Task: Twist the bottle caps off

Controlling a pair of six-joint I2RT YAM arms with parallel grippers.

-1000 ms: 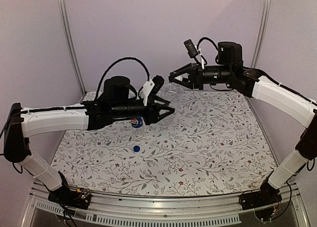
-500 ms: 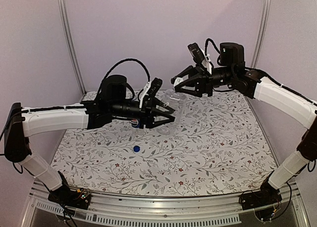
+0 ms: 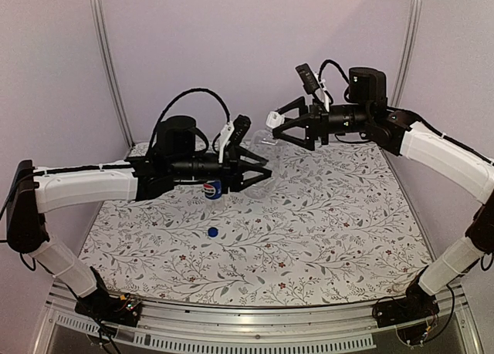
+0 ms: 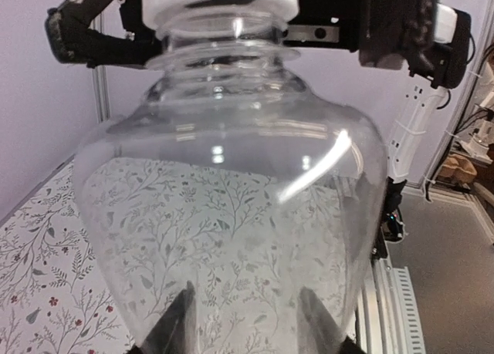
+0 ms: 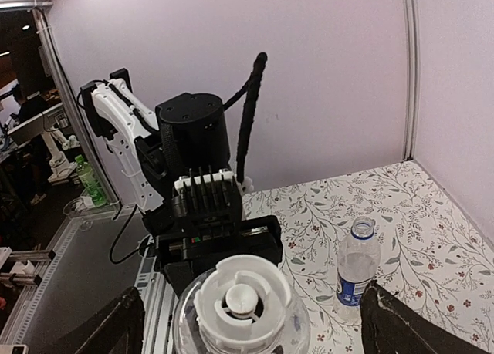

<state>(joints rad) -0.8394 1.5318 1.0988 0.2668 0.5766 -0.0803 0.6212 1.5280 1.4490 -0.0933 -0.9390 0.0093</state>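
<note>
My left gripper is shut on the plain clear bottle and holds it in the air, tilted toward the right arm; its fingers show dimly at the bottle's base. The white cap sits on the bottle's neck, also seen as the white cap. My right gripper is open, its jaws standing wide on either side of the cap without touching it. The Pepsi bottle stands uncapped on the table, the Pepsi bottle. Its blue cap lies on the cloth in front of it.
A floral cloth covers the table. Lilac walls with metal posts close in the back and sides. The left arm's black wrist sits directly behind the held bottle in the right wrist view.
The right gripper's jaws, shut at the white cap a second ago, twisted and have now sprung wide open. The left gripper keeps its hold on the clear bottle, almost unmoved.
</note>
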